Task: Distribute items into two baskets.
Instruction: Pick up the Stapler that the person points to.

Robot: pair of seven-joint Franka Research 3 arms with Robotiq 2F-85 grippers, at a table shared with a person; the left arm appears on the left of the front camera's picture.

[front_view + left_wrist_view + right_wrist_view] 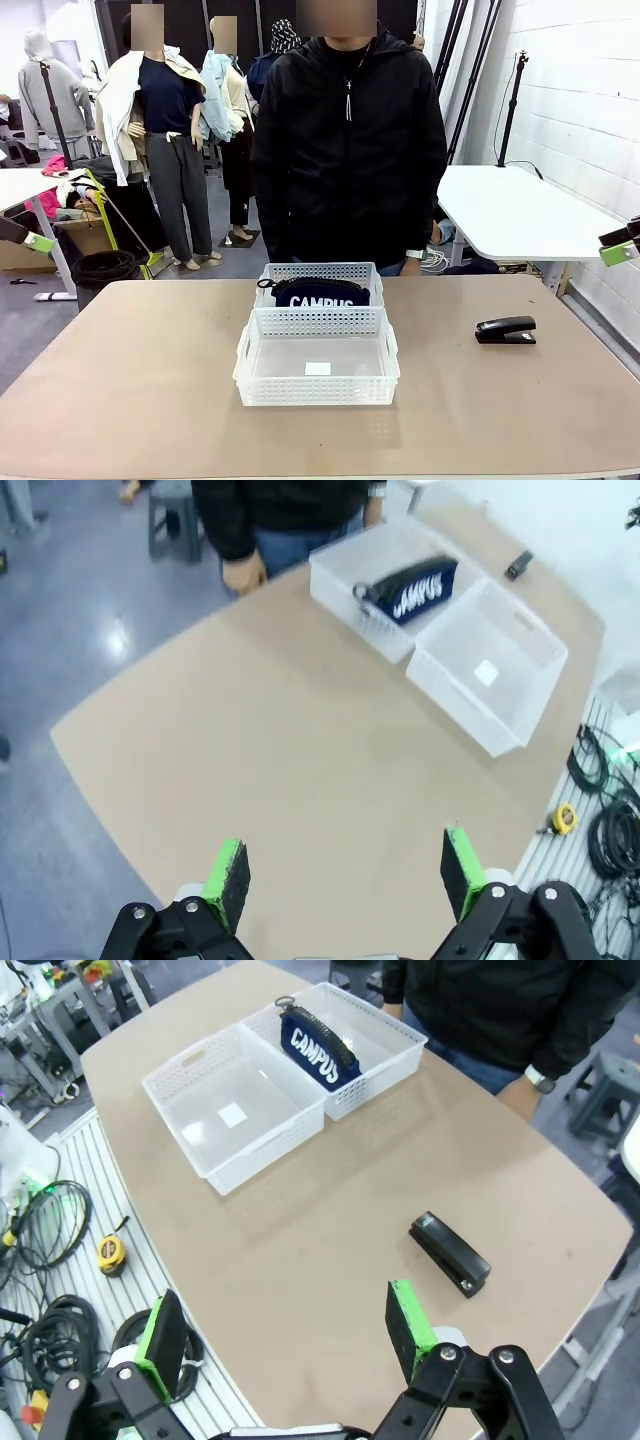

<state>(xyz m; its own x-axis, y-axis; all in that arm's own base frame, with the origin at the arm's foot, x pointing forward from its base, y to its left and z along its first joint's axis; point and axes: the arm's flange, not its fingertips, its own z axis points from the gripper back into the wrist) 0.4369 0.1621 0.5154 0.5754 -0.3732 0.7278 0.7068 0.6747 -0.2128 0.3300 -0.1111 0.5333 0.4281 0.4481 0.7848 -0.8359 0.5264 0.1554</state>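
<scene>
Black stapler (450, 1253) lies on the counter (300, 1250) ahead of the open, empty right gripper (285, 1330); a crooked grasp may push it aside. Pouch (420, 588) sits in one basket (340, 595), far beyond the open left gripper (345, 870).

— Anything in front of the left fingers (228, 875)?
— Bare table (300, 760) ahead of them. The baskets (450, 705) sit well beyond, off to one side, and a person's hand (243, 573) hangs at the far edge.
— And the right fingers (405, 1320)?
— Clear top between them. The stapler (450, 1252) lies just past one fingertip, free all round. Farther ahead the empty basket (270, 1155) stands open on top; the pouch (320, 1050) fills the one behind it.
</scene>
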